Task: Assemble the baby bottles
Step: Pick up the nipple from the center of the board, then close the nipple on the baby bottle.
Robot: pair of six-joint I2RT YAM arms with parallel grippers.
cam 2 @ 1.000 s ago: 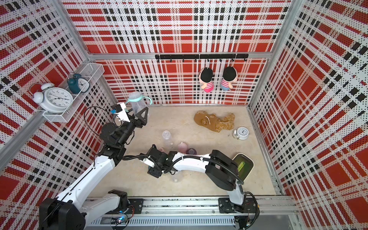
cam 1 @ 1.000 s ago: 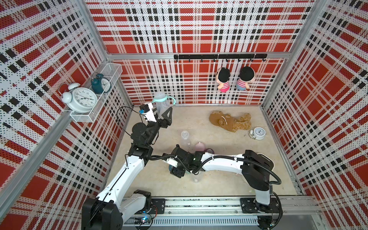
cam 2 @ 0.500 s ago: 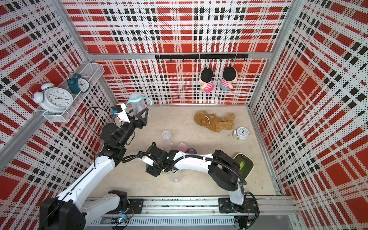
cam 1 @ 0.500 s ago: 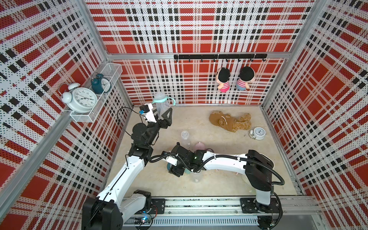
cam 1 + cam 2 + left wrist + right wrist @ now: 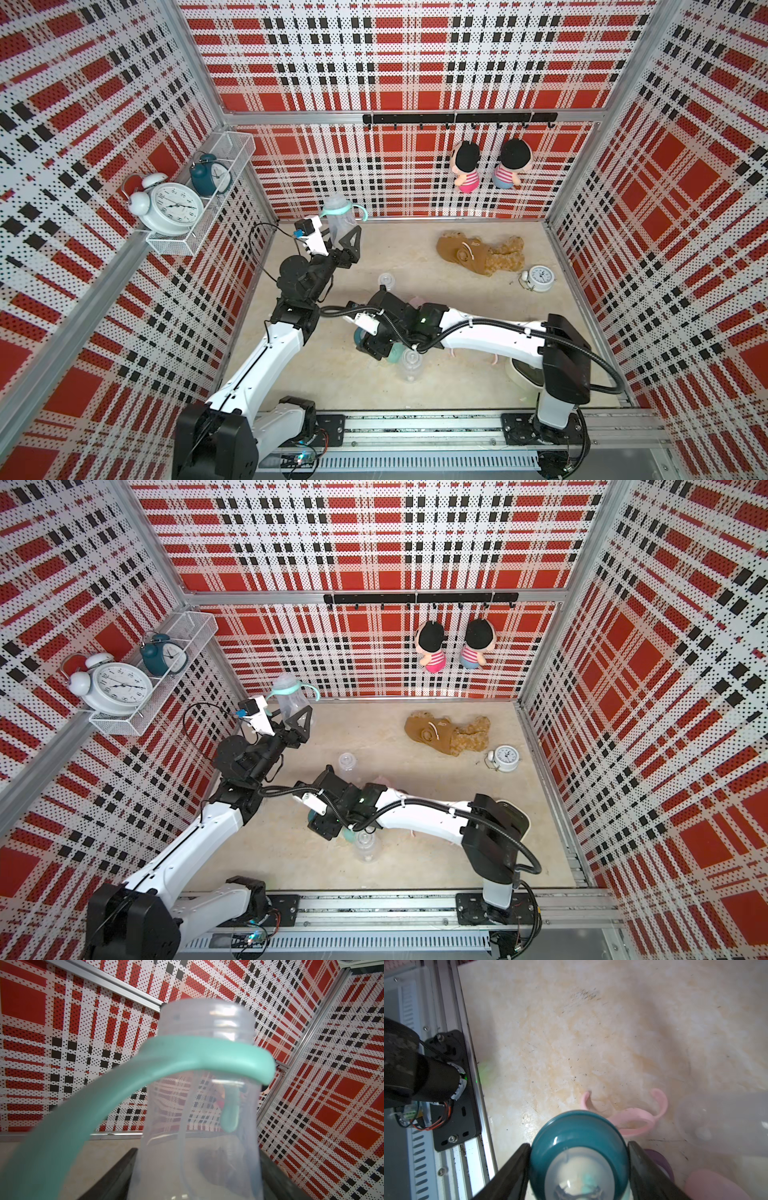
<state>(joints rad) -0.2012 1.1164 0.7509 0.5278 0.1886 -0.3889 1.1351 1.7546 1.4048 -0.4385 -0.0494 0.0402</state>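
I was at the collar step. My left claw (image 5: pixel 343 243) was clenched on the body of a clear baby bottle (image 5: pixel 199 1126), held up off the desk (image 5: pixel 457 374) and well apart from the bare clear bottle (image 5: pixel 409 365), towards the back wall. Its mint handle ring (image 5: pixel 187 1057) sat round the neck, with the threaded mouth open above it. My right claw (image 5: pixel 579 1169) gripped a dark teal teat collar (image 5: pixel 571 1130) by its sides, lifted well clear of the desk and just beside that bare bottle.

As I judged it, the next move called for carrying the collar away from the bare bottle to the held one, squaring it over the mouth and turning it down without cross-threading.

A pink handle ring (image 5: pixel 631 1118), a purple collar (image 5: pixel 660 1161) and a pink cap (image 5: pixel 712 1186) lay near the bare bottle, the last two cut off at the frame edge. In both top views my right wrist hid the teal collar almost wholly. I could not tell whether the mint ring was fully seated, nor what the mint shape under my right claw was.
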